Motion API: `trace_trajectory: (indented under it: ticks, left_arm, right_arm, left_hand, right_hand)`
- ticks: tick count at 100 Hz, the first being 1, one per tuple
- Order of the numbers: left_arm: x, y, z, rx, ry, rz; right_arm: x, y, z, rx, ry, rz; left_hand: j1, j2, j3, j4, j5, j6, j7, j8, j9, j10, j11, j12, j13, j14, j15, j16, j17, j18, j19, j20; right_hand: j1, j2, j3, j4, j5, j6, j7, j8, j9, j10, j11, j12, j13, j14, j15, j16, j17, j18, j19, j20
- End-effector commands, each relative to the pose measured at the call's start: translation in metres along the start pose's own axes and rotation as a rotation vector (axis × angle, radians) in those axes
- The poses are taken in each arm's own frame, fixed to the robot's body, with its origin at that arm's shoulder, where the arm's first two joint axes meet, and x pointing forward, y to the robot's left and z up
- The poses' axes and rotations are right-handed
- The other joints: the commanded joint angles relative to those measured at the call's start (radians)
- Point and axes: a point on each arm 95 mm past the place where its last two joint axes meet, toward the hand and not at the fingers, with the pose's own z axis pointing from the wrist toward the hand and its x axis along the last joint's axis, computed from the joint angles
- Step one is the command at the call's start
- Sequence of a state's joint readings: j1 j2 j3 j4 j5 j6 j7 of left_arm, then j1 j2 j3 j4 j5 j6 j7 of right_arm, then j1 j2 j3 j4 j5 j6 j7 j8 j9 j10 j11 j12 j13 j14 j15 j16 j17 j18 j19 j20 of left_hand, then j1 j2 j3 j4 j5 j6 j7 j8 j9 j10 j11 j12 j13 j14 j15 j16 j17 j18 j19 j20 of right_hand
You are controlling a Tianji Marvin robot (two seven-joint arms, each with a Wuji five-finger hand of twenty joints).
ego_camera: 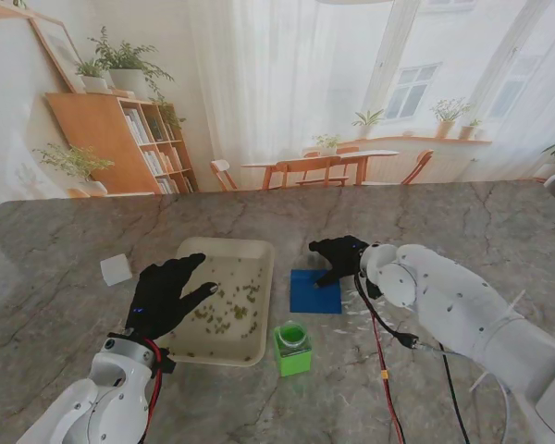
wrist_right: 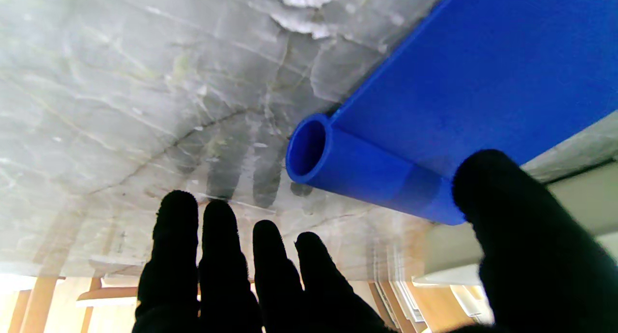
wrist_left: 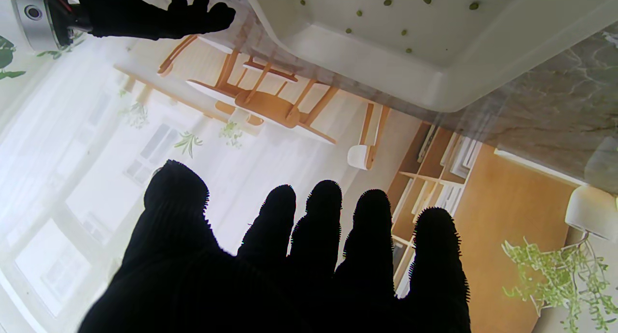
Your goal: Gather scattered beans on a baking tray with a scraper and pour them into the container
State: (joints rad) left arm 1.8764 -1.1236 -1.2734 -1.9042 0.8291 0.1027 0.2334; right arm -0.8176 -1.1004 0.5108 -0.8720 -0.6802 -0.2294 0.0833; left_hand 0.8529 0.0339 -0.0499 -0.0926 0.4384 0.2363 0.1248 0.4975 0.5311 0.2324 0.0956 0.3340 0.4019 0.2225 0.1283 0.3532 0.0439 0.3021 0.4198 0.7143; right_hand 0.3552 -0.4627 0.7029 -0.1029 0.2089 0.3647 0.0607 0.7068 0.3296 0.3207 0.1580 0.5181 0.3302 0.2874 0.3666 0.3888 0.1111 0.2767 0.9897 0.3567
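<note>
A cream baking tray (ego_camera: 251, 248) lies in the middle of the table with several green beans (ego_camera: 229, 307) scattered on its floor; its corner (wrist_left: 434, 82) shows in the left wrist view. My left hand (ego_camera: 166, 296) hovers open over the tray's left rim, fingers spread. To the tray's right the blue scraper (ego_camera: 315, 294) lies flat on the table, its rolled handle (wrist_right: 367, 176) at the far edge. My right hand (ego_camera: 340, 257) is open just above that handle, with the thumb (wrist_right: 531, 246) on one side and the fingers (wrist_right: 227, 270) on the other. A green container (ego_camera: 292, 348) stands nearer to me than the scraper.
A small white block (ego_camera: 116, 269) sits on the table left of the tray. Red and black cables (ego_camera: 381, 351) hang from my right forearm over the table. The marble table's far edge (ego_camera: 277, 191) runs behind the tray.
</note>
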Motion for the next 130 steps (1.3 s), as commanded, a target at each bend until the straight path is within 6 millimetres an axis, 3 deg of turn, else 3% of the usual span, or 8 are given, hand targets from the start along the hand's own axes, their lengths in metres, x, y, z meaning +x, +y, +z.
trace_trajectory:
  ticks: [1,68,96,111,130]
  left_arm:
    - [-0.002,0.003,0.001,-0.012,-0.006,0.0]
    - [-0.004,0.005,0.005,-0.028,-0.011,-0.005]
    - [-0.004,0.005,0.005,-0.027,-0.013,-0.003]
    - [-0.004,0.006,0.005,-0.029,-0.011,-0.003]
    - [-0.005,0.007,0.005,-0.029,-0.012,-0.002]
  right_arm:
    - [0.005,-0.003,0.002,0.016,0.023,-0.001]
    - [-0.001,-0.031,0.0,0.095,0.073,-0.071]
    - [0.0,-0.043,-0.008,0.127,0.048,-0.14]
    - [0.004,-0.051,-0.01,0.131,0.034,-0.165]
    - [0.004,-0.057,-0.009,0.152,0.031,-0.178]
  left_hand:
    - [0.029,0.038,0.009,0.06,0.01,-0.012,0.006,0.015,0.0,-0.023,-0.003,0.015,0.005,-0.011,0.007,0.002,-0.005,0.005,-0.012,0.014]
    - [0.029,0.039,0.009,0.06,0.01,-0.01,0.006,0.014,0.0,-0.024,-0.003,0.015,0.006,-0.011,0.007,0.002,-0.005,0.005,-0.012,0.015]
    - [0.029,0.039,0.009,0.06,0.012,-0.011,0.006,0.014,0.002,-0.024,-0.002,0.016,0.006,-0.012,0.007,0.002,-0.006,0.005,-0.013,0.015]
    - [0.029,0.039,0.009,0.06,0.013,-0.011,0.007,0.014,0.003,-0.024,-0.002,0.016,0.007,-0.012,0.008,0.002,-0.005,0.005,-0.013,0.015]
    - [0.029,0.039,0.009,0.06,0.013,-0.011,0.007,0.014,0.002,-0.024,-0.003,0.016,0.006,-0.014,0.007,0.002,-0.006,0.004,-0.014,0.014]
  right_hand:
    - [-0.006,-0.019,0.025,0.009,0.011,0.015,0.006,0.012,0.018,-0.008,0.03,-0.002,0.031,-0.02,0.029,0.002,0.009,-0.011,0.027,-0.025]
    - [0.007,-0.05,0.074,0.003,0.082,-0.016,0.073,0.032,0.088,-0.033,0.126,0.049,0.114,-0.046,0.146,0.051,0.066,-0.002,0.1,-0.017]
    - [0.019,-0.047,0.073,0.002,0.058,0.011,0.081,0.04,0.054,-0.013,0.163,0.08,0.096,-0.025,0.165,0.058,0.044,0.02,0.109,-0.014]
    - [0.035,-0.046,0.06,0.006,0.065,0.026,0.103,0.061,0.05,-0.001,0.208,0.118,0.102,-0.02,0.201,0.077,0.048,0.039,0.131,-0.004]
    - [0.057,-0.071,0.088,0.006,0.112,0.009,0.192,0.142,0.096,-0.022,0.356,0.203,0.157,-0.044,0.298,0.112,0.107,0.044,0.181,0.025]
